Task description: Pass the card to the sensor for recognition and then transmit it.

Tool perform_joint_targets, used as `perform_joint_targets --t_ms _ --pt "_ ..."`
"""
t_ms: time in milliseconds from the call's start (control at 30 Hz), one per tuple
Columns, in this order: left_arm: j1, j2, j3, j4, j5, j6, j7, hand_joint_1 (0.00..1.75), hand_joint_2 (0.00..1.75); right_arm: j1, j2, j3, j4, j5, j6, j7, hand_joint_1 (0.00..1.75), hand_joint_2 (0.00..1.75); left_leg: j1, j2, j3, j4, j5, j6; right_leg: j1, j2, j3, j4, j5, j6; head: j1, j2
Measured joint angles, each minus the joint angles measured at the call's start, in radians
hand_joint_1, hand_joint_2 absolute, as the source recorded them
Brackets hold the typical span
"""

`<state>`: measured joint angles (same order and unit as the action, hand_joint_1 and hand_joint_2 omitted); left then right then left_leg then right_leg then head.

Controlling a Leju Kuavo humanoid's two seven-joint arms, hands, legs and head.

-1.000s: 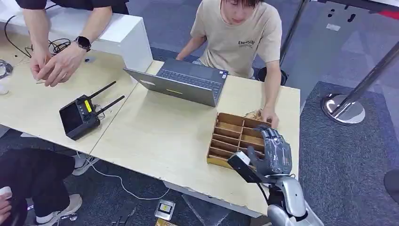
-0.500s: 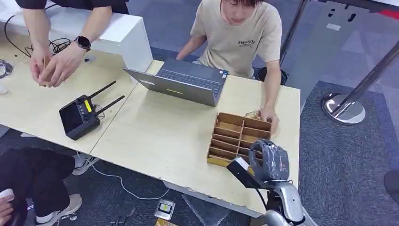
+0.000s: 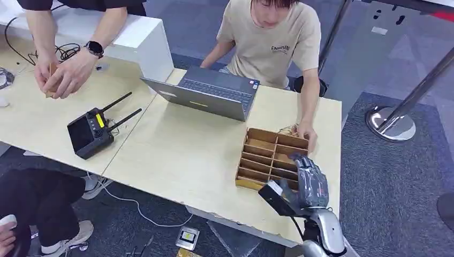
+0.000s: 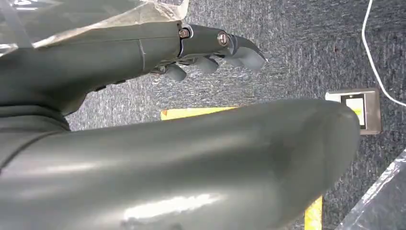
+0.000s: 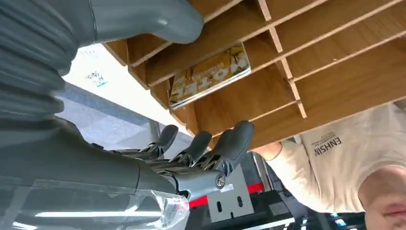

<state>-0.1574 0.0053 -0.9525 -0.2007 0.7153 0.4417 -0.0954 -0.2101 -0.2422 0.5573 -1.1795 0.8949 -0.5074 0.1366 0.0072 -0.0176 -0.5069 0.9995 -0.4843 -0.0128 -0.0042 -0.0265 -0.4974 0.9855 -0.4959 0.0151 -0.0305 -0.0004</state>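
I judged the task barely begun: my right hand [image 3: 309,182] hovered over the near right of the wooden rack [image 3: 263,151] on the tabletop [image 3: 182,150], fingers [image 5: 225,143] spread and holding nothing. The one card [image 5: 209,74] I could count lay in a rack slot just beyond them. Picking, scanning and handing over all remained; I could not pick out a sensor. My left hand [image 4: 210,48] hung over the carpet, fingers nearly straight and empty
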Motion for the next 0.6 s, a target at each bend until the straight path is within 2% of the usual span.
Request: perform_joint_targets --t_ms 67,100,133,200,267,600 --pt "0.000 0.000 0.000 0.000 0.000 0.000 0.000 0.00 0.00 0.000 0.000 0.001 0.005 0.001 -0.003 0.000 0.68 1.75 0.000 0.000 0.000 0.000 0.000 0.000 0.000 0.000 0.000 0.000 0.000 0.000 0.000 0.000" --pt "0.000 0.000 0.000 0.000 0.000 0.000 0.000 0.00 0.00 0.000 0.000 0.002 0.008 0.001 -0.003 0.001 1.05 1.75 0.000 0.000 0.000 0.000 0.000 0.000 0.000 0.000 0.000 0.000 0.000 0.000 0.000 0.000" --pt "0.000 0.000 0.000 0.000 0.000 0.000 0.000 0.00 0.00 0.000 0.000 0.002 0.011 0.001 -0.005 0.001 1.34 1.75 0.000 0.000 0.000 0.000 0.000 0.000 0.000 0.000 0.000 0.000 0.000 0.000 0.000 0.000" --pt "0.000 0.001 0.000 0.000 0.000 0.000 0.000 0.00 0.00 0.000 0.000 0.004 0.017 0.001 -0.006 0.001 1.36 1.75 0.000 0.000 -0.001 0.000 0.000 0.000 0.000 0.000 0.000 0.000 0.000 0.000 0.000 0.000" --pt "0.000 0.002 0.000 0.000 0.000 0.000 0.000 0.00 0.00 -0.001 0.000 0.005 0.021 0.001 -0.008 0.001 1.71 1.75 0.000 0.000 0.000 0.000 0.000 0.000 0.000 0.000 0.000 0.000 0.000 0.000 0.000 0.000" --pt "0.000 0.002 0.000 0.000 -0.002 0.000 0.000 0.00 0.00 -0.005 0.000 0.006 0.027 -0.014 -0.014 -0.002 1.75 1.75 0.000 0.000 0.000 0.000 0.000 0.000 0.000 0.000 0.000 0.000 0.000 0.000 0.000 0.000"
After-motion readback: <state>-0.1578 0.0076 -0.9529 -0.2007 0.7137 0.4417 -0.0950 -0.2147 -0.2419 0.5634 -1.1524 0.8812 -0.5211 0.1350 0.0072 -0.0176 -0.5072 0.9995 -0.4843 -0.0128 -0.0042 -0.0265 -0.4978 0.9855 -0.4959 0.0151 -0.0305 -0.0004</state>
